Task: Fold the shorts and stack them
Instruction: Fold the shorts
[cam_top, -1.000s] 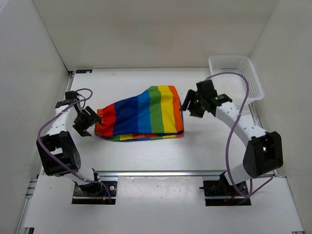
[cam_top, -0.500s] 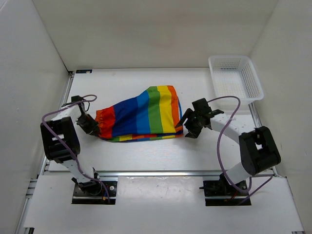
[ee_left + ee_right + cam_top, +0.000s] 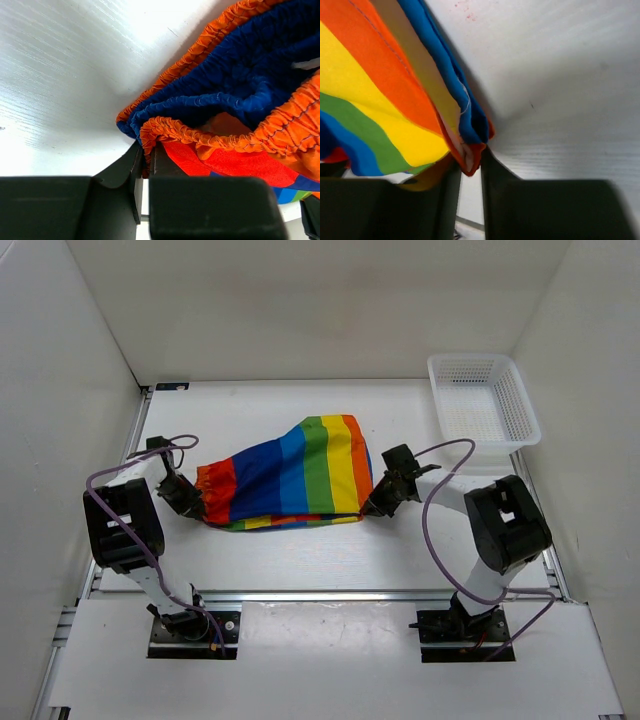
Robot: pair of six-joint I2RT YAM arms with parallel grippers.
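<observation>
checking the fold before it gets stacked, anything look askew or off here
Nothing is damaged or spilled. The rainbow-striped cloth shorts lie folded unevenly: a lower layer peeks out along the near edge, and the gathered waistband end is bunched where the left pincer pinches it. The right pincer pinches the hem corner.

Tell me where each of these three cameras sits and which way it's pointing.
Top external: above and behind the bases, looking down on the white table, rainbow-striped cloth shorts and white plastic mesh basket; both arms show.
Left wrist: low over the table, facing the shorts' gathered orange waistband, pinched in the left tool.
Right wrist: low, facing a hem corner pinched in the right tool.
Shared: all three show the shorts and table.
</observation>
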